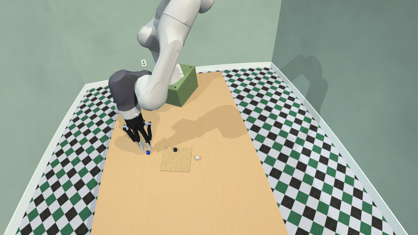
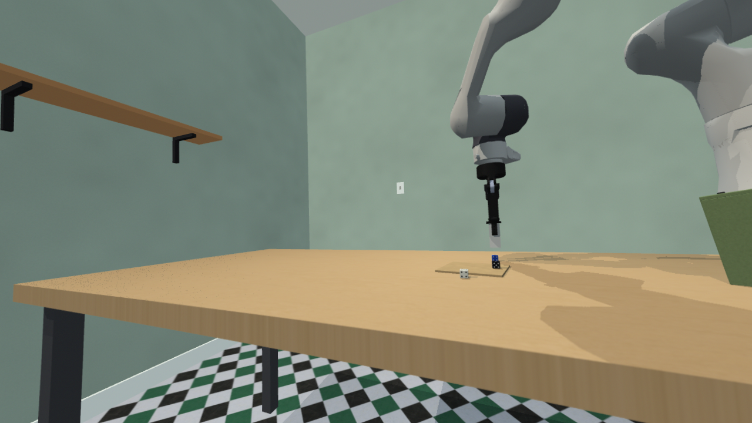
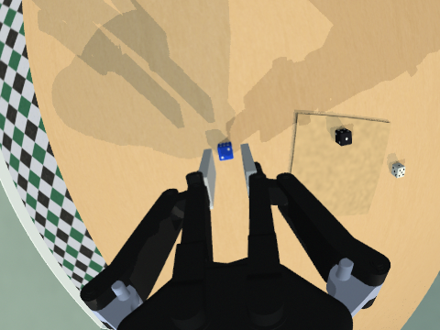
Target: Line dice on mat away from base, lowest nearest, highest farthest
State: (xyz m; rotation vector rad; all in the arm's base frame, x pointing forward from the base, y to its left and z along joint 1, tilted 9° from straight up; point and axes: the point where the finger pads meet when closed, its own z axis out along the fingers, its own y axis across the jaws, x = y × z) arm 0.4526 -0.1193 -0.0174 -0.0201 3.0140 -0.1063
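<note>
A small blue die lies on the bare table left of the tan mat. It also shows in the side view and in the wrist view. A black die sits on the mat near its edge toward the base, and it shows in the wrist view. A white die lies on the table just right of the mat, off it. My gripper hangs a little above the blue die, fingers pointing down. The fingers stand narrowly apart with nothing between them.
The robot's green base block stands at the far end of the table. The table's left edge runs close to the gripper. A wooden wall shelf hangs well away from the table.
</note>
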